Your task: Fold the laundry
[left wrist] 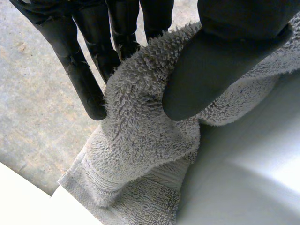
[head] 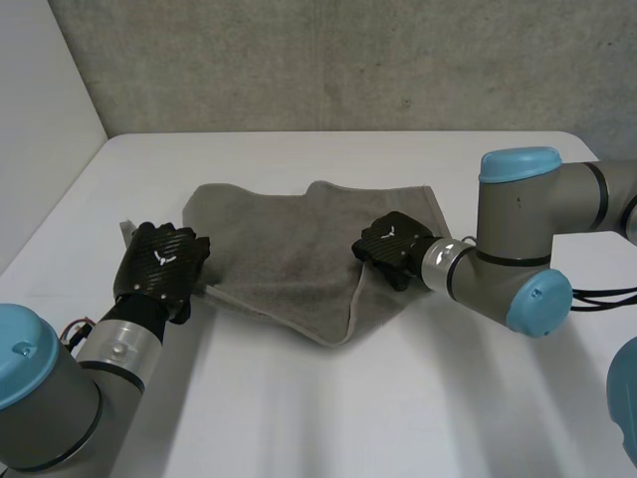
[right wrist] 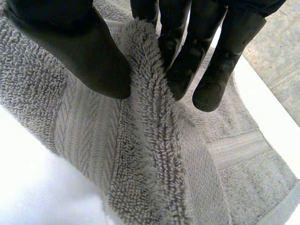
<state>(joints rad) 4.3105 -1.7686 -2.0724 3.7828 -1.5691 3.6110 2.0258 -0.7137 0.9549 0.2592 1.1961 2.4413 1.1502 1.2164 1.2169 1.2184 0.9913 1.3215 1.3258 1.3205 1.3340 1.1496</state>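
Note:
A grey towel (head: 289, 259) lies rumpled across the middle of the white table (head: 318, 398), partly folded over itself. My left hand (head: 164, 264) holds the towel's left edge: in the left wrist view the towel (left wrist: 140, 140) is pinched between the thumb (left wrist: 211, 70) and the fingers (left wrist: 89, 79). My right hand (head: 393, 244) is at the towel's right side, on a raised fold. There the thumb (right wrist: 79, 51) and fingers (right wrist: 187, 61) squeeze a ridge of the towel (right wrist: 150, 140) between them.
A grey wall (head: 348, 60) stands behind the table's far edge. A white side wall (head: 40, 119) rises at the left. Bare tabletop stretches in front of the towel and to its right.

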